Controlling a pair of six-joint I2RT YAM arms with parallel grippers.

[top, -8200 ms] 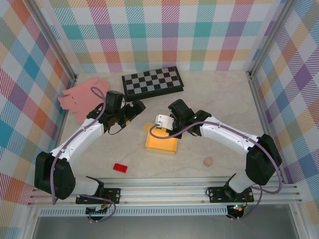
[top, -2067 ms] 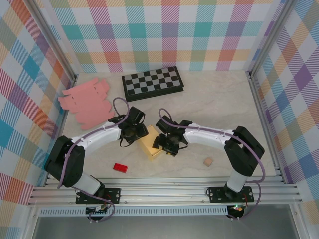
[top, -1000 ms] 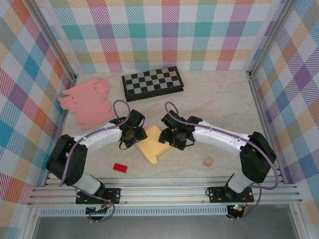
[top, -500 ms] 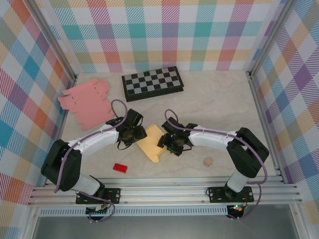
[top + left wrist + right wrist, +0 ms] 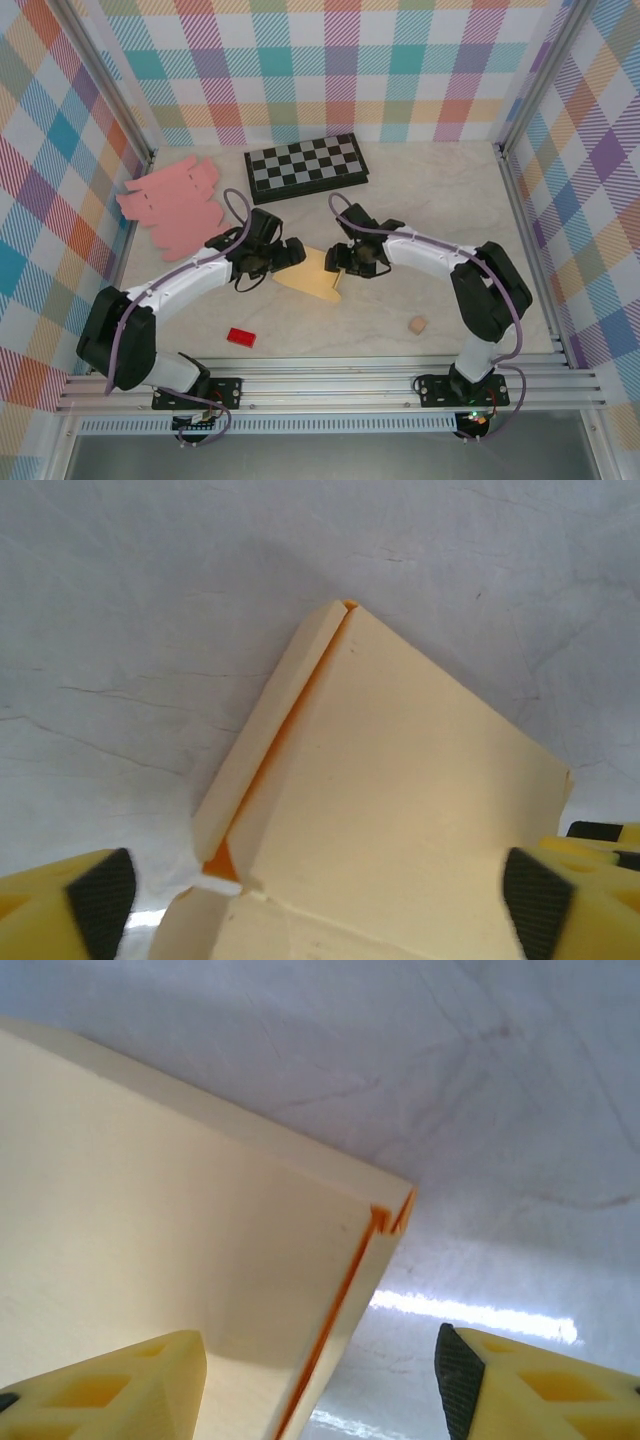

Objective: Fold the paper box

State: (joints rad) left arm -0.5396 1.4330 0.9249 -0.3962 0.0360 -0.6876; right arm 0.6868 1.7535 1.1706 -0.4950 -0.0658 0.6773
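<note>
The paper box is a pale yellow, partly folded piece with orange inner edges, lying mid-table between both arms. My left gripper is at its left end and open. In the left wrist view the box lies between widely spread fingers, with a side flap folded up along an orange crease. My right gripper is at the box's right end. In the right wrist view a box corner sits between open jaws, and the right pad stands clear of it.
A folded checkerboard lies at the back. A flat pink cardboard cutout is at the back left. A red block and a small tan cube sit near the front rail. Metal frame posts flank the table.
The right gripper's jaws have opened partway. Both grippers and the box have shifted slightly toward the back; the box now lies more tilted.
</note>
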